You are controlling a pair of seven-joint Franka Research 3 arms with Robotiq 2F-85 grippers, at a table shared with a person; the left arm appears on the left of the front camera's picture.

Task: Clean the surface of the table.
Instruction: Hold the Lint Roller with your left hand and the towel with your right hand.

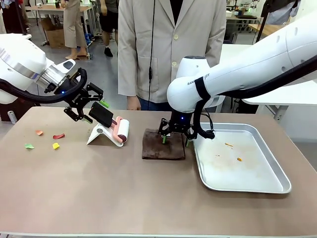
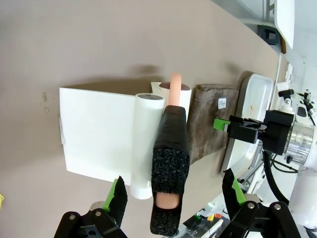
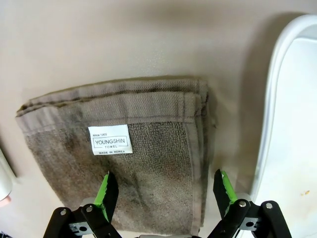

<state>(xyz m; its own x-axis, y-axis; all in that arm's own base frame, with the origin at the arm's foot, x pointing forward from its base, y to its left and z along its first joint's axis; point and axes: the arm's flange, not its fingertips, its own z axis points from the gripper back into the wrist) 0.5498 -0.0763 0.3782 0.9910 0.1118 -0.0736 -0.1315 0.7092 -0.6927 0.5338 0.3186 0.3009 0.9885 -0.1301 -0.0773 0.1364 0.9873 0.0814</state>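
fingers [image 2: 118, 198] of the left gripper [image 2: 173, 188] were seen spread wide, and the black handle [image 2: 170, 148] of the lint roller [image 1: 115, 126] was caught between them, with a gap showing on either side. just beyond those fingertips the roller's white stand [image 2: 96, 134] was spotted, set flat on the table [image 1: 124, 193]. over at the right gripper [image 1: 176, 140], the fingers were likewise parted and pointed down, and the folded brown towel [image 3: 148, 134] was found directly beneath and between them, its white label [image 3: 110, 140] lying just past the tips. off to one side of those fingers, the metal tray [image 3: 270, 99] was seen just beside the towel. coloured paper scraps [image 1: 56, 146] were seen scattered on the table, well outside the left gripper's fingers.
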